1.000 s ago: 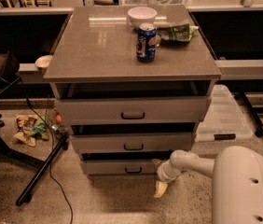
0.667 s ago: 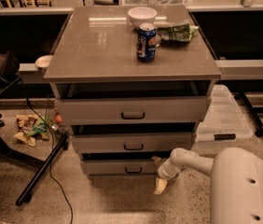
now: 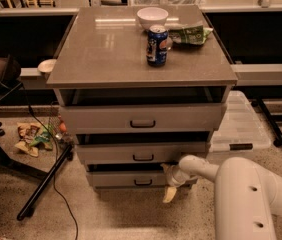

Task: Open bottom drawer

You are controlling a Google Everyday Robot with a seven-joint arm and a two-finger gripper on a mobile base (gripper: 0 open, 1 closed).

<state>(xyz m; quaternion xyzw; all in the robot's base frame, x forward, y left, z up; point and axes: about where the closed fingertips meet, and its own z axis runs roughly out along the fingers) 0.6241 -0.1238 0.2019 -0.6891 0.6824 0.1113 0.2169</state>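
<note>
The bottom drawer is the lowest, shallowest grey front of the cabinet, with a small black loop handle at its centre. It stands out a little, with a dark gap above it. My gripper hangs at the drawer's right end, to the right of the handle, with a pale fingertip pointing down toward the floor. My white arm reaches in from the lower right.
The middle drawer and top drawer sit above. The cabinet top holds a blue can, a white bowl and a green packet. A clear bin lid lies right; a black stand leg and wrappers lie left.
</note>
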